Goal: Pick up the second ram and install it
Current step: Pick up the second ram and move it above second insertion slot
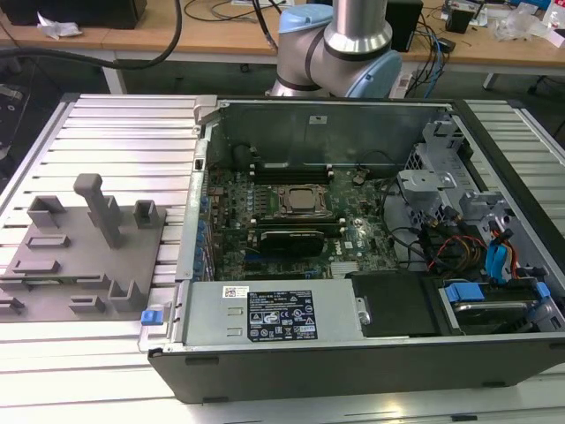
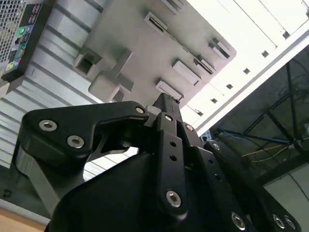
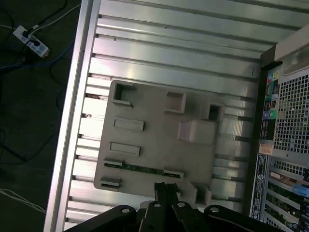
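Exterior view: grey fixture plate (image 1: 88, 265) lies on the slotted metal desk (image 1: 115, 132). The open PC case (image 1: 353, 371) stands just beside the plate, on the exterior view's right of it. The processor socket (image 1: 298, 201) is inside the case, well apart from the plate, with black memory slots along either side. Can't tell from here if either slot is filled. The arm (image 1: 335, 44) rises behind the case, on the far side from the plate.

Second wrist view: pincer (image 2: 166, 99) hangs above the fixture plate (image 2: 140, 53), its tip over the plate's edge region and apart from the surface. Fingers look drawn narrow, with nothing gripped.

First wrist view: looks straight down on the fixture plate (image 3: 154, 145). The second ram (image 3: 140, 168), a thin green stick, sits in its holder on the plate between two small end blocks, along the plate edge nearest the pincer (image 3: 165, 186). The pincer is near the ram and off to one end of it, not touching. Fingertips are together and hold nothing. The case's perforated rear panel (image 3: 289, 121) is just beside the plate.

Progress: early. The ram is not yet picked and sits in the plate's holder. The pincer is over the plate near it, so this looks like the approach stage. The grasp, the carry to the case and the seating in a slot are all left to do.
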`<state>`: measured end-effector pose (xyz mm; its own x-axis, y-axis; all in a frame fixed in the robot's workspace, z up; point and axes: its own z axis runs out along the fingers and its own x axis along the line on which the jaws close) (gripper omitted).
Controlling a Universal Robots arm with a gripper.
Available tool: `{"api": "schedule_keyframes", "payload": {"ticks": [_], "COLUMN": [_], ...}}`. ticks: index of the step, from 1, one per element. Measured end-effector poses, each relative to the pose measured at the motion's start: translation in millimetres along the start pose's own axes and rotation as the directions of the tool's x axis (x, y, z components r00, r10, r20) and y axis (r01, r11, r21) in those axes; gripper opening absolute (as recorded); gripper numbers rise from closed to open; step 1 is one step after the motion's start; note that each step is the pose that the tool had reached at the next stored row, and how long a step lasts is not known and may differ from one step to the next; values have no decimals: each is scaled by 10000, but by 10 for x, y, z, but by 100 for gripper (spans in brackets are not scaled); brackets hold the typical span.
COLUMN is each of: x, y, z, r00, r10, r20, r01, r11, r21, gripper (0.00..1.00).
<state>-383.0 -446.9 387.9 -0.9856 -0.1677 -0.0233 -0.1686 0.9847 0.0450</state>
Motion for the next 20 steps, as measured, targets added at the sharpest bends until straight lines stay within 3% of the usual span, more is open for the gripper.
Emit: {"api": "schedule_keyframes", "payload": {"ticks": [2, 4, 8, 12, 15, 16, 17, 20], "x": [0, 0, 0, 0, 0, 0, 0, 0], "y": [0, 0, 0, 0, 0, 0, 0, 0], "z": [0, 0, 0, 0, 0, 0, 0, 0], "r00": [9981, 9931, 9856, 9708, 9539, 9459, 9341, 9065], "r10": [-612, -1173, -1689, -2397, -3000, -3242, -3568, -4219], "r20": [-27, -51, -72, -101, -124, -134, -145, -168], "r01": [612, 1173, 1689, 2396, 2999, 3241, 3567, 4217], "r11": [9981, 9931, 9856, 9708, 9539, 9460, 9342, 9066], "r21": [-15, -31, -46, -69, -91, -100, -113, -140], "gripper": [11, 11, 11, 11, 11, 11, 11, 11]}}
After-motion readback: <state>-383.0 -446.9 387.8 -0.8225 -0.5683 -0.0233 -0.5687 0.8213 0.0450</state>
